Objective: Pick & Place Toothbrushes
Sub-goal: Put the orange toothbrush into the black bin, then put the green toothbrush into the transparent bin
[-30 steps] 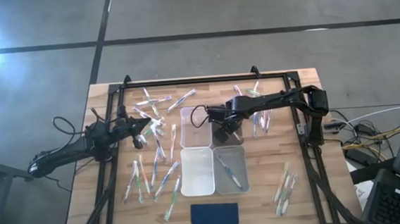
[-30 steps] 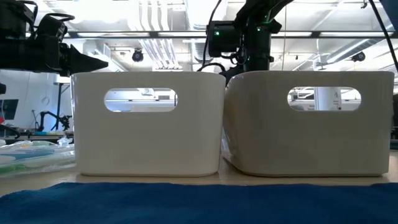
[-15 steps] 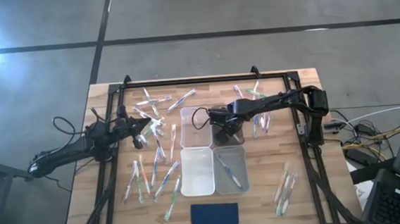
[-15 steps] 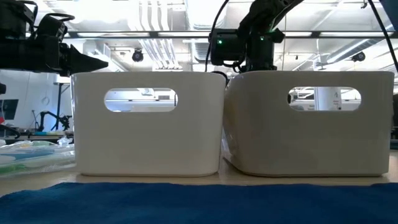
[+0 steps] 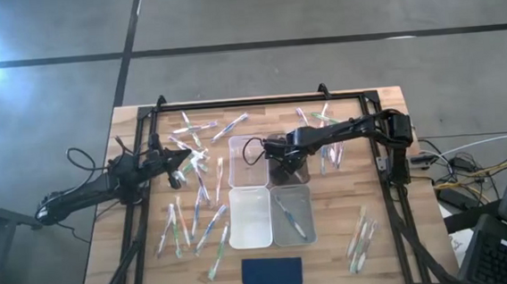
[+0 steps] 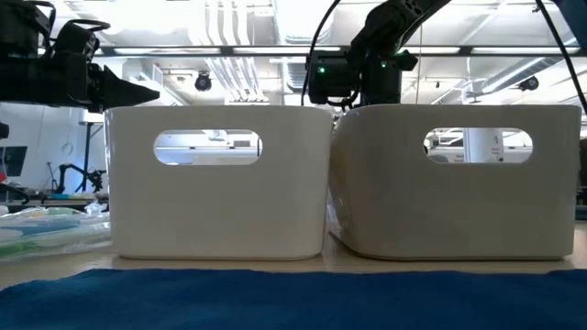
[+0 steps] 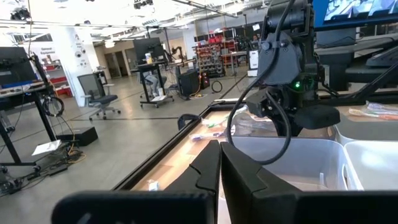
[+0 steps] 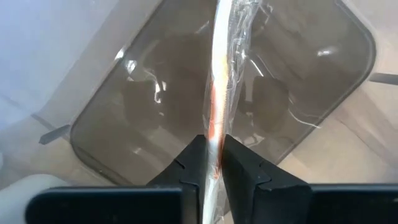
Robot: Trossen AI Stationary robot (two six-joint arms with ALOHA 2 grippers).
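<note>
My right gripper [image 8: 214,155] points down over the far right clear bin [image 5: 289,160] and is shut on a wrapped toothbrush [image 8: 219,74] with an orange accent. In the low view its fingers are hidden behind the near bins. Another toothbrush [image 5: 287,216] lies on the floor of the near right bin [image 5: 305,217]. Many toothbrushes lie loose on the table at the left [image 5: 191,213], far side [image 5: 208,129] and right [image 5: 360,236]. My left gripper [image 7: 219,171] waits shut and level at the table's left [image 5: 180,165]. My right gripper pinches the toothbrush's thin handle [image 8: 215,134] between its two fingers, through the clear wrapper. The fingers come from above, pointing down, and lie across the handle. The long part of the toothbrush sticks out to one side over the bin's floor; whether it touches the bin I cannot tell.
Four clear bins stand two by two at the table's middle; the far left one [image 5: 248,160] and near left one [image 5: 250,218] adjoin the right pair. A dark blue pad [image 5: 272,273] lies at the near edge. A black frame [image 5: 233,102] rims the work area.
My right gripper has gone down toward the far right bin with the toothbrush, sinking behind the near bins' rims in the low view.
</note>
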